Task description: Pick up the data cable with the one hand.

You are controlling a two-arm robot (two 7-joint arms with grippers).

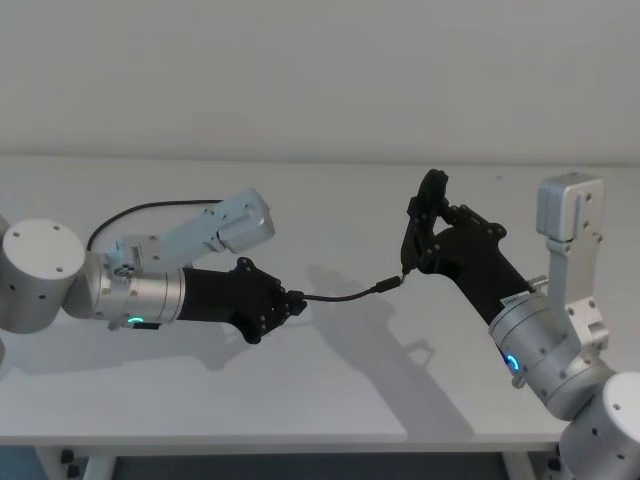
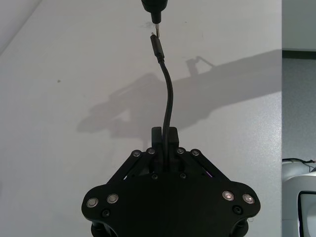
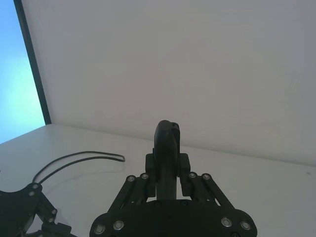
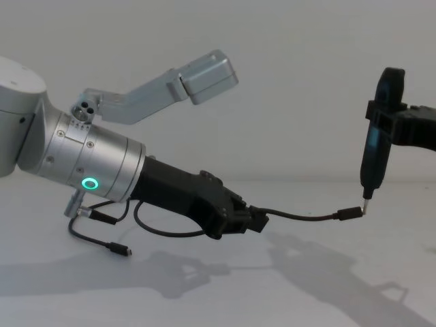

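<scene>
Table [image 1: 330,400]: white surface, carrying the shadows of both arms.
Left arm: reaches in from the left, a thick silver wrist with a green glowing ring, low over the table.
Right arm: comes in from the right, forearm angled up toward the middle of the table.
Left gripper [image 1: 293,303]: black and angular, fingers [image 2: 170,136] clenched on the cable a short way back from its plug.
Right gripper [image 1: 424,222]: grasping a narrow black tool [image 4: 379,129], which stands nearly upright with its thin tip pointing down.
Cable [image 1: 345,295]: thin and black; the free stretch juts out of the left gripper toward the right arm, held off the table. The rest loops back behind the left arm, and another end hangs in the air under the left wrist.
Plug [image 4: 349,214]: small, metal-tipped, at the end of the held stretch, right at the tool's tip; whether they touch cannot be told.
</scene>
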